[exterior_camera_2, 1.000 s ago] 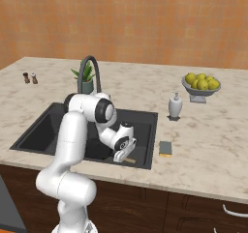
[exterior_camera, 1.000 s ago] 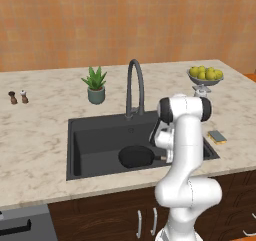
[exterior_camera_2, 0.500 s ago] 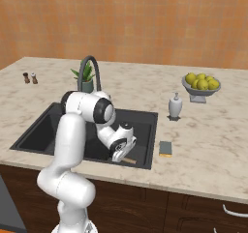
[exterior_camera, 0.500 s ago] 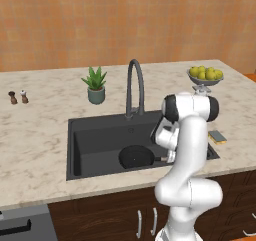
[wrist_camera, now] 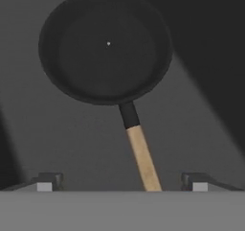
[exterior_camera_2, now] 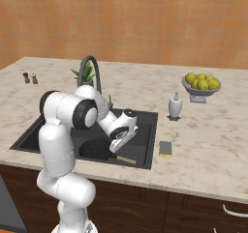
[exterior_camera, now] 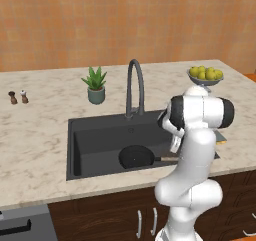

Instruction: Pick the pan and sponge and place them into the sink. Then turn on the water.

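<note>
Both jaws wide (pan free)

You see the pan lying in the sink under the arm's claw, the sponge on the counter just beside the basin's right rim

pan: small round black frying pan with tan-ended handle has been released onto the floor of the matte black sink | gripper: jaws have been spread wide, handle left lying free between them
</note>
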